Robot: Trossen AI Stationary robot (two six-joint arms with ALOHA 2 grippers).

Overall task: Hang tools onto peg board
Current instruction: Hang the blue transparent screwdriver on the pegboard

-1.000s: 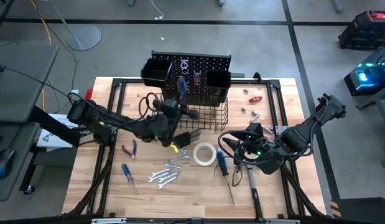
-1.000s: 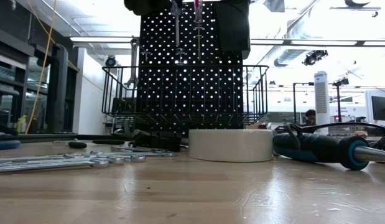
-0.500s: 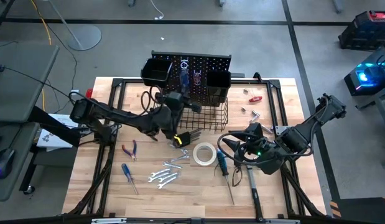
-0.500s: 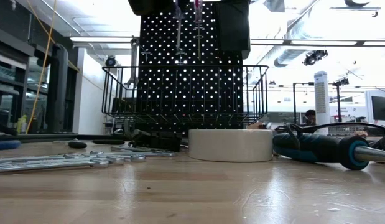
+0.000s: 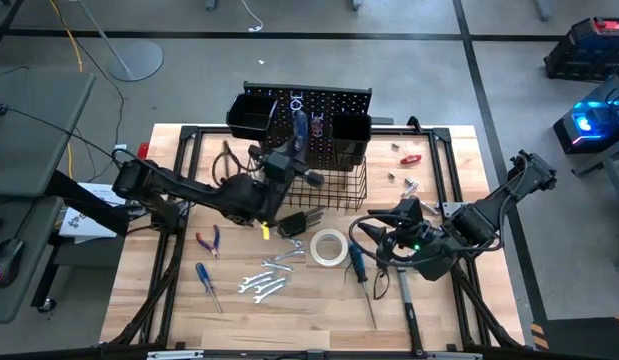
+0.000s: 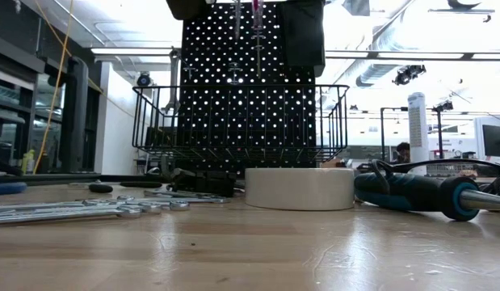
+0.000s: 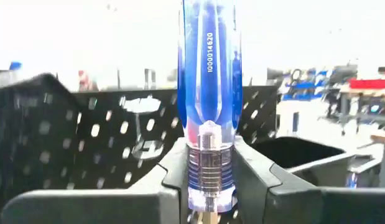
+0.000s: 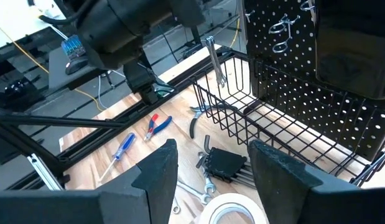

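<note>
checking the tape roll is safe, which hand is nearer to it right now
Right. The right hand hovers open just beside the white tape roll, over the table. The left hand is farther off, up at the peg board, shut on a blue screwdriver.

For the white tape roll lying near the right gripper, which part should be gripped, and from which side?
The tape roll lies flat on the table, hole upward. Probably best to come straight down from above and pinch one wall of the ring, one finger in the hole and one outside. The right gripper, open and close by, seems better placed; the left gripper holds a blue screwdriver.
</note>
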